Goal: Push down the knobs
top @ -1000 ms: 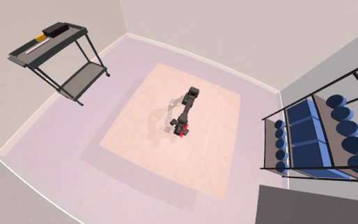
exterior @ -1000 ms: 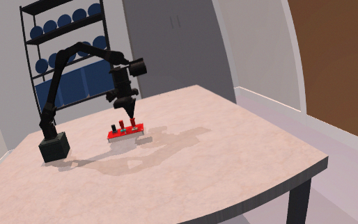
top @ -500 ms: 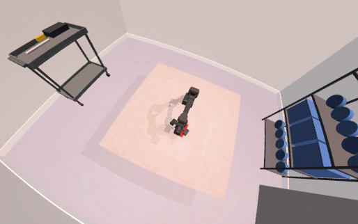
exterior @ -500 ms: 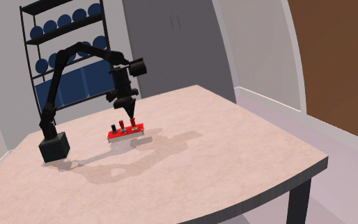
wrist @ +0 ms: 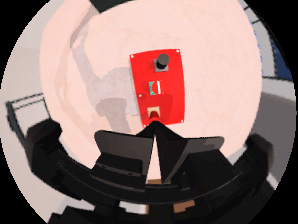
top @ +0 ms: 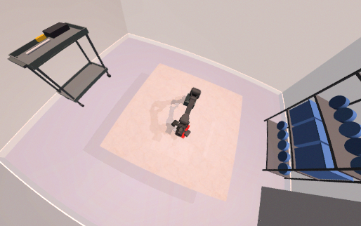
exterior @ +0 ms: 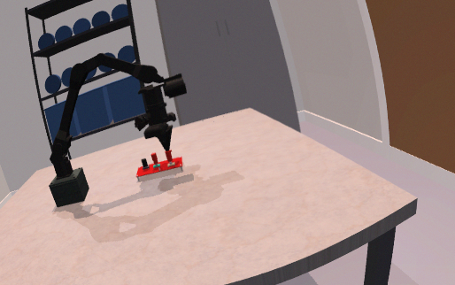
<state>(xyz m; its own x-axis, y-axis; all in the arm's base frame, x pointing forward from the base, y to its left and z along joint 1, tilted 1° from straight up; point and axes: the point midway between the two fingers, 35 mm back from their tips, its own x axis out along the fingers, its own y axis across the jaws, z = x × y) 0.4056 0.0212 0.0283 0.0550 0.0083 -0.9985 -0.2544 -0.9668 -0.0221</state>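
Note:
The red circuit board [exterior: 178, 163] [wrist: 175, 77] stands on short legs on the table. A black knob [exterior: 144, 163] [wrist: 162, 61] stands at its end nearer the arm's base. A red knob [exterior: 154, 158] [wrist: 155, 88] is in the middle, above a teal potentiometer. Another red knob [exterior: 168, 156] [wrist: 154, 117] stands above a beige potentiometer at the far end. My gripper [exterior: 167, 150] [wrist: 154, 123] is shut with nothing seen between the fingers, pointing down. Its tips are at the top of the far red knob; whether they press on it cannot be told. The fingers partly hide that knob in the wrist view.
The arm's base [exterior: 69, 188] stands on the table [exterior: 283, 212] to the left in the exterior view. A cart [top: 84, 81] and a shelf rack with blue bins [top: 309, 133] stand away from the table.

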